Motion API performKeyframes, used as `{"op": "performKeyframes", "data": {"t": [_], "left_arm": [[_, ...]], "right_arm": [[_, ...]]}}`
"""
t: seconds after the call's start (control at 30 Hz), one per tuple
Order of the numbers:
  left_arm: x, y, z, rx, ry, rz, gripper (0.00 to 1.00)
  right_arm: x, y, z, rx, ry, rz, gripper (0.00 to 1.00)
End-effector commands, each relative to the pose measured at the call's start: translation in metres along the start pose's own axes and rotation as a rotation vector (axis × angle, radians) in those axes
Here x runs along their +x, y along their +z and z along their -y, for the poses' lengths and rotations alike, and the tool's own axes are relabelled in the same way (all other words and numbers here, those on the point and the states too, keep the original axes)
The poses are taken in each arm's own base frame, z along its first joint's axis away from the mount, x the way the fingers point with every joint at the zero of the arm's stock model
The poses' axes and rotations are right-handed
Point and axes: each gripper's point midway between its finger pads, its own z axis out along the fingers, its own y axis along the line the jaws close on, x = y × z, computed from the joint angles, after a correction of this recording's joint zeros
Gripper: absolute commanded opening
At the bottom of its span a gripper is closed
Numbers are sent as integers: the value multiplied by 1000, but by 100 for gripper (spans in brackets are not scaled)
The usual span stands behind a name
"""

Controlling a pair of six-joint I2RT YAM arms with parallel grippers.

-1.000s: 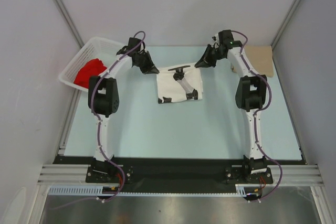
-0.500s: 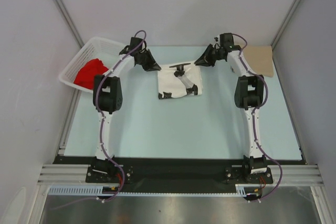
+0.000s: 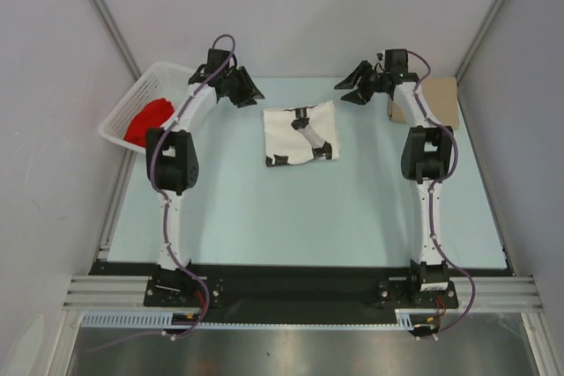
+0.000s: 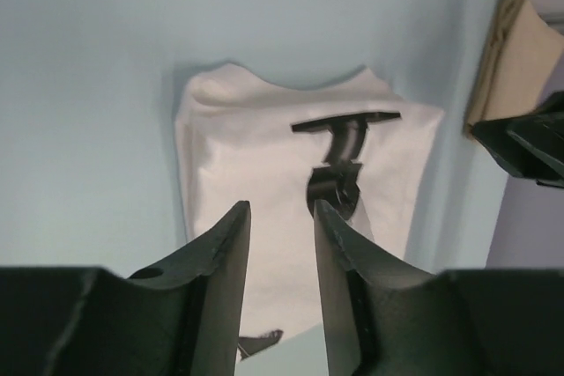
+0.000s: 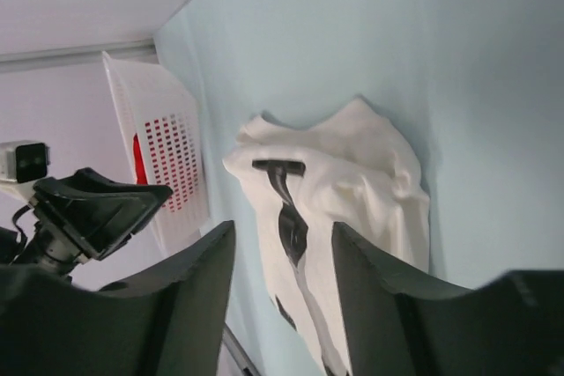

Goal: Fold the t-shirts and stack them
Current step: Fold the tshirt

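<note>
The left gripper (image 3: 256, 97) and right gripper (image 3: 345, 92) hover empty, jaws apart, flanking the folded white t-shirt (image 3: 301, 134). The next move is probably to regrasp it and stack it on the tan t-shirt (image 3: 438, 101).

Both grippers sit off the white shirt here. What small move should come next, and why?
Likely lower the left gripper and right gripper onto the white shirt's side edges to carry it toward the tan shirt. Both stand open and empty, the white shirt looks folded mid-table, and nothing is stacked yet.
</note>
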Motion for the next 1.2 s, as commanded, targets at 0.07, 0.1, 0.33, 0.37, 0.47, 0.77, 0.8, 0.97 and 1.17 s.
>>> {"op": "performKeyframes", "data": {"t": [0.07,0.1,0.33,0.37,0.47,0.77,0.8,0.97,1.17], "left_arm": [[35,-24,71,280,67,-53,32],[50,-17,68,304,54,-95,31],[75,25,66,388,-2,-138,22],[76,31,62,387,-6,-139,22],[76,50,51,393,-11,-130,21],[53,93,2,385,-107,-80,19],[48,98,0,392,-109,-75,18],[35,105,-12,399,-163,-70,18],[35,112,-27,372,-184,-69,18]], "right_arm": [[57,-15,-54,-75,-153,-106,38],[63,-10,-55,-80,-164,-117,23],[85,41,-49,-137,-157,-90,0],[85,45,-48,-147,-156,-84,0],[84,59,-37,-167,-148,-61,0],[42,89,-3,-200,-88,33,0],[38,95,15,-179,-59,32,0],[11,100,28,-182,-10,94,0],[-5,105,57,-170,85,141,1]]}}
